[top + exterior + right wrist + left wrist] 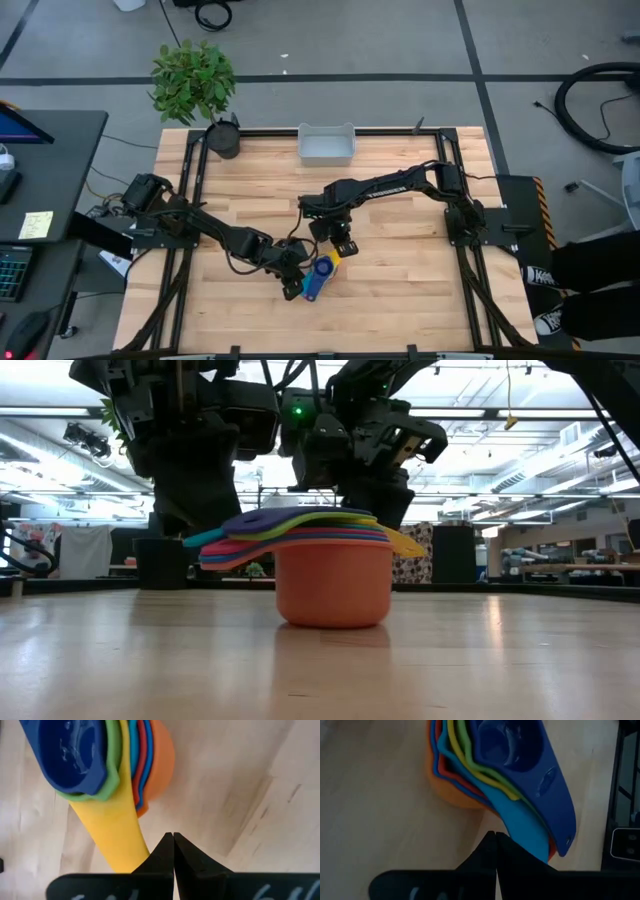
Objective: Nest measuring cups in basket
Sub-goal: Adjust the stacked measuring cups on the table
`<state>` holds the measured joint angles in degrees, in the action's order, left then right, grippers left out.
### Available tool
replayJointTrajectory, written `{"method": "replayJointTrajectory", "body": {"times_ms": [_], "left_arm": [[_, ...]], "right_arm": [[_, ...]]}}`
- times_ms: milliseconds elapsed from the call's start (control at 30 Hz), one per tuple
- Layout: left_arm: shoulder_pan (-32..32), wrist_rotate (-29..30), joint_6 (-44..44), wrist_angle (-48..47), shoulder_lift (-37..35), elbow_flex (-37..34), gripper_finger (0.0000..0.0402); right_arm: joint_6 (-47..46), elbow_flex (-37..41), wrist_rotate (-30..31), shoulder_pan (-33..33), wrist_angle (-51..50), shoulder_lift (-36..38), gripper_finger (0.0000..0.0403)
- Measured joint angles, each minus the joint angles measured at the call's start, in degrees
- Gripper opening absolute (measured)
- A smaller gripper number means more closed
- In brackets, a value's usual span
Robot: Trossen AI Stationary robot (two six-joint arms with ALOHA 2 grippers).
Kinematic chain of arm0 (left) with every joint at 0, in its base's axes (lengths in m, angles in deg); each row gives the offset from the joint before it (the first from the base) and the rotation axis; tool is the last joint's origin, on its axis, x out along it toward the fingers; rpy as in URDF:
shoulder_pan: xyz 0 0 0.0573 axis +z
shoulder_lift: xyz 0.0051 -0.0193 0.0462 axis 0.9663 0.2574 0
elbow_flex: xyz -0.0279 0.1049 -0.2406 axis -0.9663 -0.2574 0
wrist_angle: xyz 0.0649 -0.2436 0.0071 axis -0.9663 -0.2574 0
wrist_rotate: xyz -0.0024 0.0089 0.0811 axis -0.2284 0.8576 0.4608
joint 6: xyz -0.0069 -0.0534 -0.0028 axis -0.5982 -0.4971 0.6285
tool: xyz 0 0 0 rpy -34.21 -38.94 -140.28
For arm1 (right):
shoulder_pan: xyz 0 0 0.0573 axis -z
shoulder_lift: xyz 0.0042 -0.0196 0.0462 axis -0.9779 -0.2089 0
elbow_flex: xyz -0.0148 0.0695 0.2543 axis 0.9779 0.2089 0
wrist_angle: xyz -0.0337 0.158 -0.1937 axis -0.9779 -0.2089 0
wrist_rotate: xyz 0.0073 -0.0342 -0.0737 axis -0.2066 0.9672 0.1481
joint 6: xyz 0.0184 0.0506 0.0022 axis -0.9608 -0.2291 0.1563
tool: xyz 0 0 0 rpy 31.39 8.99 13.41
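Between both shut grippers: nested measuring cups [322,272] on table; basket [327,146] far.

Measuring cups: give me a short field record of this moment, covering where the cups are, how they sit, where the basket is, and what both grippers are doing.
cups: measuring cups nested in one stack, orange outermost, dark blue innermost
cup location: on the wooden table, near the front middle, not in the basket
basket: basket at the table's far edge, nothing visible inside
left gripper: left gripper fingers shut, beside the stack, holding nothing
right gripper: right gripper fingers shut, beside the stack, holding nothing
task status: nesting done, stack not yet in the basket
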<state>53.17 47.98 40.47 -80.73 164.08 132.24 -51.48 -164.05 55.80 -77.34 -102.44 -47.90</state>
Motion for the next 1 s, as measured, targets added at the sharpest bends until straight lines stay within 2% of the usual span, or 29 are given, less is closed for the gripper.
{"method": "replayJointTrajectory", "body": {"times_ms": [400,700,1000], "left_arm": [[-0.12,-3.95,-1.25,0.21,0.00,0.00,0.0000],[-0.83,-4.51,-3.14,3.29,1.13,0.00,0.0000],[-1.44,-6.85,-4.60,9.35,4.52,0.00,0.0000]], "right_arm": [[-4.71,0.00,-0.04,-1.40,-0.05,0.00,0.0002],[-8.72,0.00,-0.13,-1.90,0.08,0.02,0.0002],[-8.66,0.00,-0.42,-2.45,-6.03,0.35,0.0002]]}}
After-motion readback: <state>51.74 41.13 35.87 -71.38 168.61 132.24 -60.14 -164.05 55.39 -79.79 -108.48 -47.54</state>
